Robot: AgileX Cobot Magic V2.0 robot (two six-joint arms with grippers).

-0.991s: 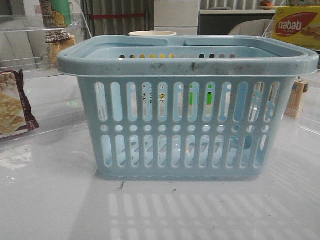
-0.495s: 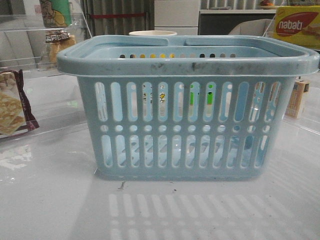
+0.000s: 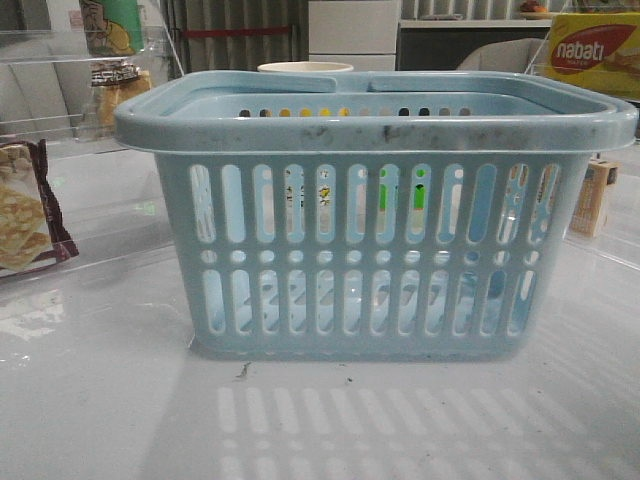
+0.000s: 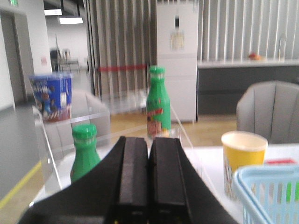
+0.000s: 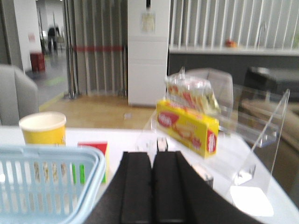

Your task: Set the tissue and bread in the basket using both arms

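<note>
Jaws of both grippers are pressed together, pinching nothing: the left gripper [image 4: 149,179] and the right gripper [image 5: 152,186] each show two black pads closed flat against each other. One light-blue basket [image 3: 375,125] stands at the centre of the white worktop [image 3: 100,400], its rim scuffed dark; nothing can be made out inside it. One bagged bread [image 3: 118,85] sits at about ten o'clock from the basket, behind clear plastic. One cracker packet [image 3: 25,210] lies at nine o'clock. One yellow box [image 3: 595,50] at two o'clock reads "nabati". Two green bottles [image 4: 156,105] and one yellow cup [image 4: 243,156] appear in the left wrist view.
</note>
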